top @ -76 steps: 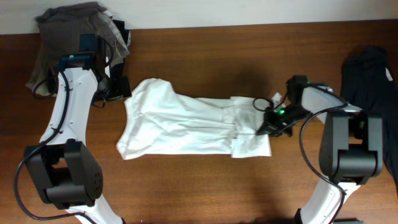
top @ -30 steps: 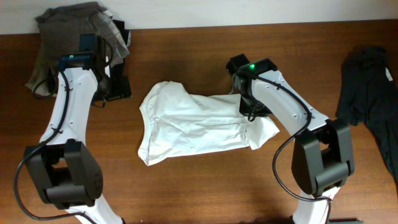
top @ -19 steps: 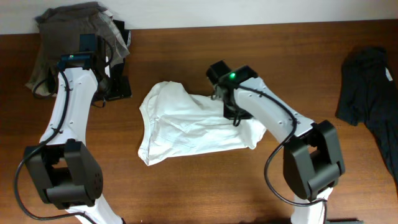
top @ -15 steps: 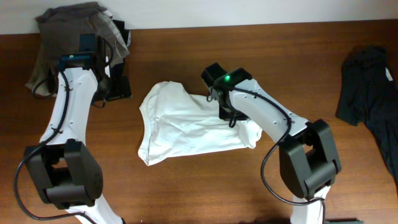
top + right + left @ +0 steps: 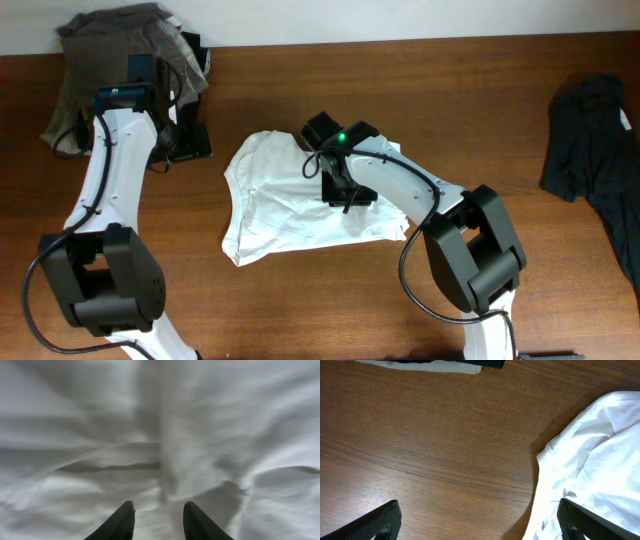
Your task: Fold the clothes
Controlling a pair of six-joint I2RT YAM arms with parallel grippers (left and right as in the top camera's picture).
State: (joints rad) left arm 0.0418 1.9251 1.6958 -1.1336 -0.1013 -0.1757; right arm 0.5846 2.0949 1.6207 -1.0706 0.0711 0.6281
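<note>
The clothes, a white T-shirt (image 5: 280,205), lie crumpled in the middle of the brown table, the right end doubled over toward the left. My right gripper (image 5: 340,190) hangs low over the shirt's middle. In the right wrist view its dark fingertips (image 5: 125,522) stand apart above wrinkled white cloth (image 5: 100,435), with nothing pinched between them. My left gripper (image 5: 185,140) rests off the shirt's upper left. In the left wrist view it (image 5: 480,521) is wide open over bare wood, and the shirt's hem (image 5: 590,460) reaches under the right finger.
A heap of grey, black and beige garments (image 5: 120,50) lies at the back left corner, and its edge (image 5: 445,365) shows at the top of the left wrist view. A dark navy garment (image 5: 595,130) lies at the far right.
My right arm swept left across the shirt, dragging its right end over the middle, so the shirt now lies shorter. Its jaws have parted off the cloth. The left arm stayed still.
</note>
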